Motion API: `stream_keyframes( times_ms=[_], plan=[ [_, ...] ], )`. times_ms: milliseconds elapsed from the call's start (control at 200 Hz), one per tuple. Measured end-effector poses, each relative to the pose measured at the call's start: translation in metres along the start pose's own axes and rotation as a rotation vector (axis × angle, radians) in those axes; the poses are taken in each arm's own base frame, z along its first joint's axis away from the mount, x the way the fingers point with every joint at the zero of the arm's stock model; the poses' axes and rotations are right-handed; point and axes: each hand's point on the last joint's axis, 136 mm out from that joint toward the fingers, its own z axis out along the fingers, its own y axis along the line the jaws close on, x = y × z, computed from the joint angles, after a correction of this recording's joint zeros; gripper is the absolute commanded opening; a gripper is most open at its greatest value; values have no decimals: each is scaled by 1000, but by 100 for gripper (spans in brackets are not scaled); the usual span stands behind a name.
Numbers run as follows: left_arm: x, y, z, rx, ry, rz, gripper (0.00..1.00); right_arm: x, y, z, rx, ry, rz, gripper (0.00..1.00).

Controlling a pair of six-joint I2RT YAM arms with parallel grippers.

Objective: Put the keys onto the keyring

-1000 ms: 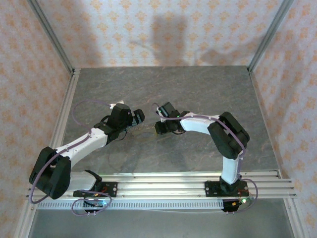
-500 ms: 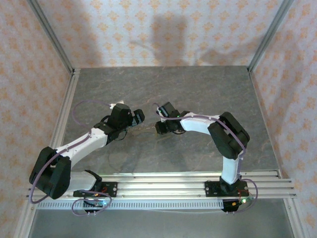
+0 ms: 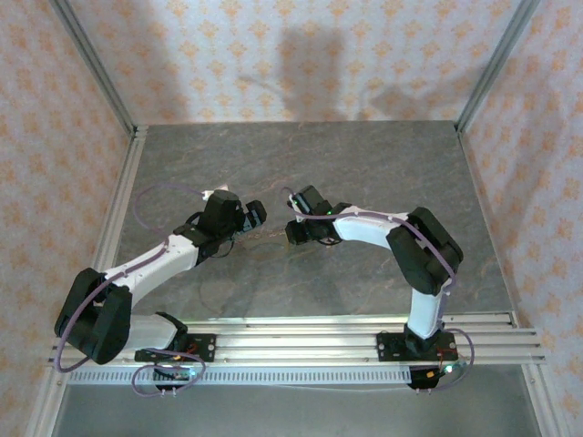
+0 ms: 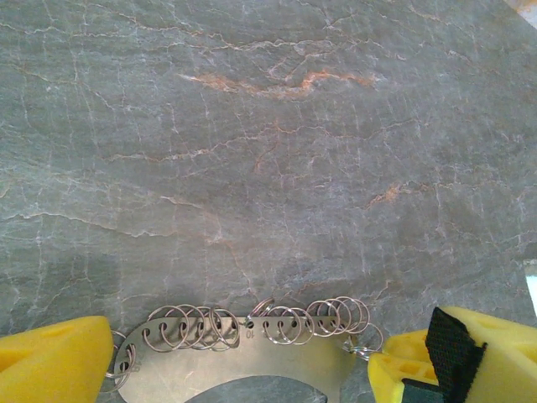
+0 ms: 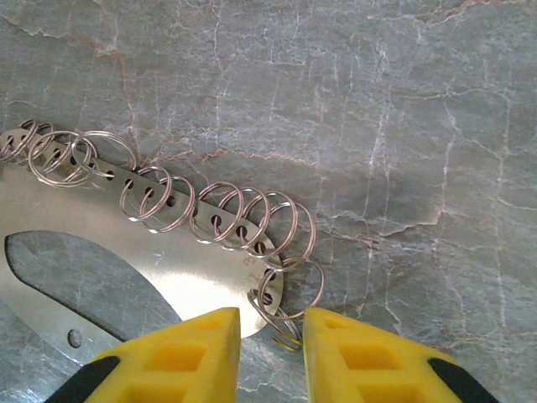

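The flat silvery metal plate (image 5: 101, 243) with small wire split rings (image 5: 243, 222) threaded along its edge lies on the grey marbled table (image 4: 268, 126). Left gripper (image 4: 243, 357) jaws wide open around it — right gripper (image 5: 273, 336) jaws narrow, still open at the end ring (image 5: 289, 290).

A grey marbled table (image 3: 301, 164) sits between pale patterned walls (image 3: 273, 55).

Overhead view; two close wrist views
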Motion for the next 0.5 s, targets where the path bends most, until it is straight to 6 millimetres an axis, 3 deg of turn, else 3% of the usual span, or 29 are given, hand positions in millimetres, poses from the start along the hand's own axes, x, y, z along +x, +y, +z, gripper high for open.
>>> stream_keyframes(
  times_ms=[500],
  plan=[
    [-1, -1, 0, 5, -4, -1, 98, 0, 0, 0, -1, 0, 0, 25]
  ],
)
